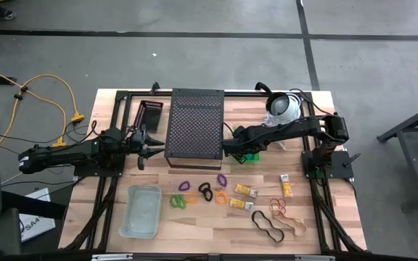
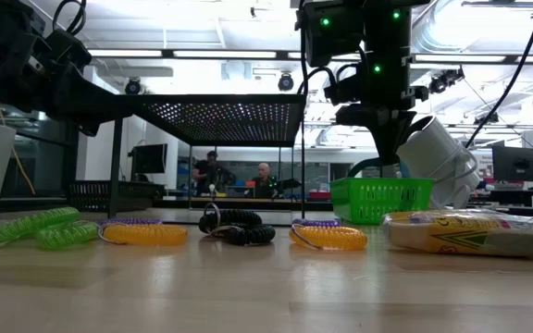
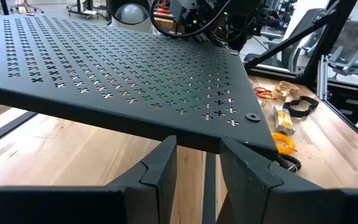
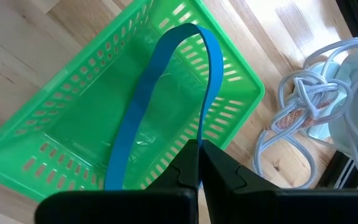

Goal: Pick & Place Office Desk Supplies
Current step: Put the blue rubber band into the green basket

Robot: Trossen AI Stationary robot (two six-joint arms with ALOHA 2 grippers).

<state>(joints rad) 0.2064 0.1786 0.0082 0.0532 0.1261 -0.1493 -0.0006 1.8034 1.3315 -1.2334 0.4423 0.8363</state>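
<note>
The right gripper hangs over a green basket and its fingers are pinched together on a blue band, whose loop dangles down into the basket; the lower end of the band is cut off behind the gripper body in the right wrist view, so it cannot be told whether it touches the basket floor. From above, the basket is almost wholly hidden under the right arm, only green slivers showing beside the black perforated shelf. The left gripper sits at the shelf's left edge with its fingers parted and nothing between them, the shelf's underside edge just ahead. Most of the supplies lie loose on the table in front of the shelf: coil loops in purple, green, black and orange, yellow-and-white packets, and thin rubber bands, brown and black, near the front right. A clear tray stands at the front left; what it holds is hard to make out. A white dome device with a tangled cable sits beside the basket, almost wholly in view behind the arm. In the low view two people sit far behind, too small to describe.
</note>
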